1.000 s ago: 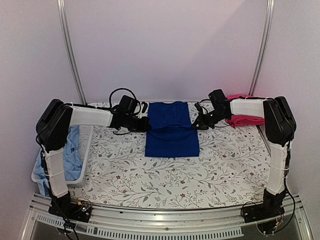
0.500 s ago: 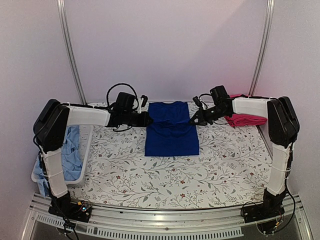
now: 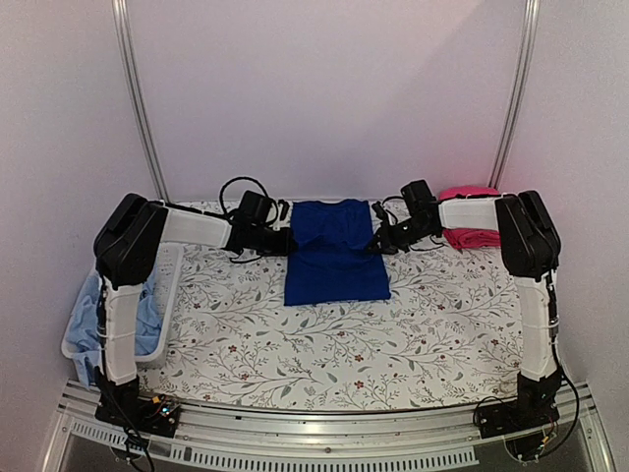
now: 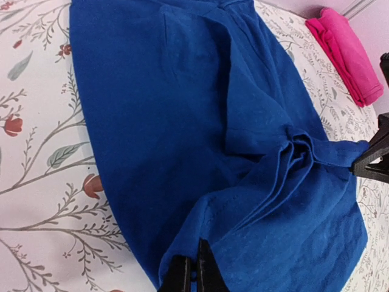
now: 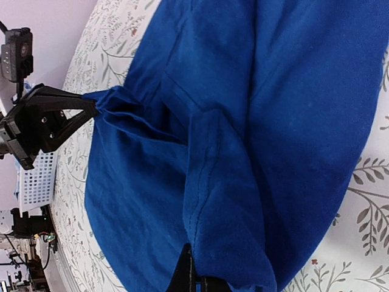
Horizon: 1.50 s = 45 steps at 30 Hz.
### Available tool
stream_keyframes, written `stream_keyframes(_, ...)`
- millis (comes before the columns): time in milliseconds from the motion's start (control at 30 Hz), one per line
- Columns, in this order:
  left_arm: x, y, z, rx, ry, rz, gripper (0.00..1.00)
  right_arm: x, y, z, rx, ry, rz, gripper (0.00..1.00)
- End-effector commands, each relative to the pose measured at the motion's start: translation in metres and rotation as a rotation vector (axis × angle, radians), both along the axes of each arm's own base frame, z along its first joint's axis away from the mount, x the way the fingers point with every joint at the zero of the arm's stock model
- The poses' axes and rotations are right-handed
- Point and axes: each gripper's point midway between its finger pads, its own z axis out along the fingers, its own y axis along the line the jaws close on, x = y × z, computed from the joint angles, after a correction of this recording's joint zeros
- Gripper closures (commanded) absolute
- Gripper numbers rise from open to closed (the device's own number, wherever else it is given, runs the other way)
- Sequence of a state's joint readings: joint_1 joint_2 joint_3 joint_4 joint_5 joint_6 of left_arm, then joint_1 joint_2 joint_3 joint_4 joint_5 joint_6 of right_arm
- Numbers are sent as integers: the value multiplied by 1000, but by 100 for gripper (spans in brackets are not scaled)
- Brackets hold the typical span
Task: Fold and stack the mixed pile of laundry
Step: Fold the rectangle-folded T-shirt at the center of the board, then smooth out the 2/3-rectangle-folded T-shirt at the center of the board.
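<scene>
3 garments: 1 waiting, 1 in hand, 1 apparently finished.
Nearest cloth: the light-blue shirt (image 3: 86, 315), crumpled in the white basket (image 3: 169, 285), left of the royal-blue shirt (image 3: 334, 265) and well apart from it. I judge it not yet begun.
Middle cloth: the royal-blue shirt lies on the floral table cover (image 3: 324, 354) as a narrow rectangle with its sides turned in. Its far half lies mostly flat.
Left edge: the left gripper (image 4: 193, 271) is clamped tight on the royal-blue shirt's left hem.
Right edge: the right gripper (image 5: 191, 274) is pinched closed on the royal-blue shirt's right hem, opposite.
Step, as I judge: the crosswise fold, under way.
Farthest cloth: the pink garment (image 3: 470, 236), a flat folded bundle right of the royal-blue shirt, not touching it.
Left to do: finish 1 fold, fold 1 more, stack all 3.
Writing: none readable; no brand, label or print shows.
</scene>
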<state>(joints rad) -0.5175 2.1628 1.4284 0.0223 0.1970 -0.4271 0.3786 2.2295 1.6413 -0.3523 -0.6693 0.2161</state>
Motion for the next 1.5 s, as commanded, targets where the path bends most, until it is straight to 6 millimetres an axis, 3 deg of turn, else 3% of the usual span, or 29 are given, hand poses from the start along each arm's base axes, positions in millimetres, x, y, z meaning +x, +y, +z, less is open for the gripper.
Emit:
stream_keyframes(0,11,1,-5,10,26,16,97,7,-10,-18,-59,18,-49,95)
stream_keyframes(33,11,1,-6,16,37,14,94,9,-12,-18,-62,19,-55,92)
stream_keyframes(67,11,2,-5,18,39,14,91,11,-14,-15,-61,15,-62,83)
stream_keyframes(133,13,10,1,21,41,33,75,18,-20,-4,-63,1,-90,56)
stream_keyframes(200,15,23,16,10,37,65,60,24,-30,14,-54,-10,-120,39)
stream_keyframes(300,8,41,45,-11,7,82,43,25,-47,46,-50,-34,-154,21)
stream_keyframes(367,-8,45,63,-20,-7,57,36,13,-49,66,-35,-42,-132,16)
stream_keyframes(433,-30,41,70,-53,20,5,32,-6,-46,79,2,-26,-85,15)
stream_keyframes(500,-56,27,73,-124,54,-68,32,-29,-37,79,57,24,-30,15)
stream_keyframes(633,-108,-23,74,-269,103,-241,32,-82,-2,75,181,131,119,16)
stream_keyframes(733,-130,-59,67,-340,153,-316,33,-117,30,70,275,214,231,18)
stream_keyframes(867,-145,-88,47,-423,233,-346,37,-137,51,49,337,315,287,19)
stream_keyframes(967,-147,-88,17,-437,310,-300,38,-144,50,12,328,409,267,20)
stream_keyframes(1067,-149,-72,-8,-413,351,-232,39,-151,37,-29,272,477,219,21)
stream_keyframes(1200,-167,-54,-41,-326,425,-201,40,-166,20,-59,222,553,179,21)
stream_keyframes(1333,-196,-52,-29,-332,432,-264,42,-189,14,-49,224,591,214,23)
stream_keyframes(1467,-197,-42,12,-366,353,-281,42,-170,9,12,278,416,227,23)
